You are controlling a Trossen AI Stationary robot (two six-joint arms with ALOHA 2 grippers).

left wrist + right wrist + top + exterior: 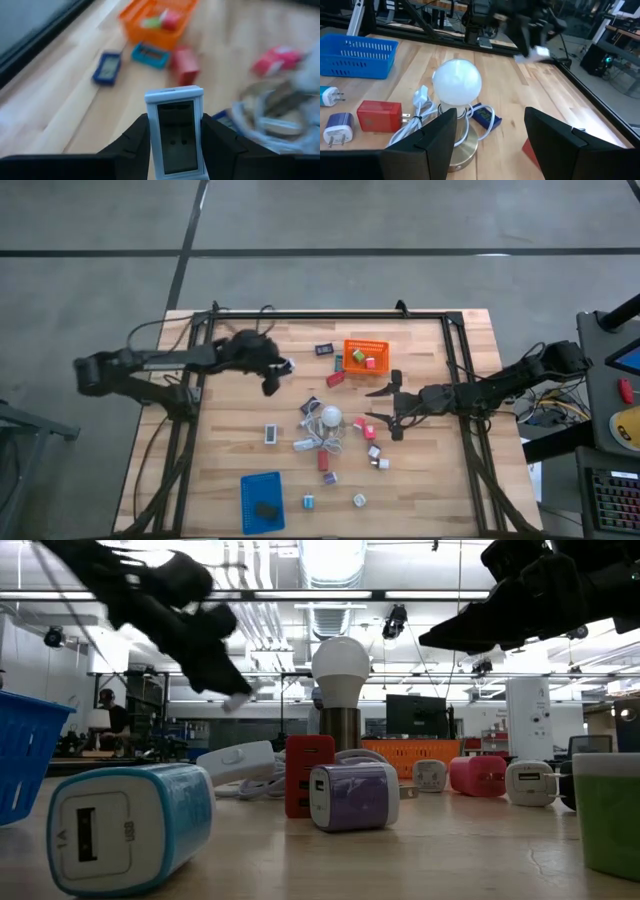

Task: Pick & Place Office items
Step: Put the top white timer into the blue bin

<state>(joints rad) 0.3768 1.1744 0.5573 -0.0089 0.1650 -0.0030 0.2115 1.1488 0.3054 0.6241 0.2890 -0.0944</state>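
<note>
My left gripper [276, 372] hangs above the table's far left part, shut on a small flat office item with a pale blue frame and a dark face [175, 135]. Other office items lie around a white bulb [330, 418] at mid-table: a red block [324, 461], a white cube [360, 500], a dark flat rectangle [325, 349]. My right gripper [490, 145] hovers open just right of the bulb, with nothing between its fingers. The orange basket [365, 355] holds a few pieces. The blue basket [262, 502] holds one dark piece. My left gripper pinches the flat item's two long edges [151, 145] between its two fingers. The fingers slant down from the table's left side and lie along the item, whose upper end sticks out past them. The item is lifted clear of the table, with its dark face toward the wrist camera.
A white cord and a plug [421, 95] lie coiled at the bulb's brass base. A black frame [455, 370] runs around the tabletop. A small white device lies between my left gripper and the blue basket.
</note>
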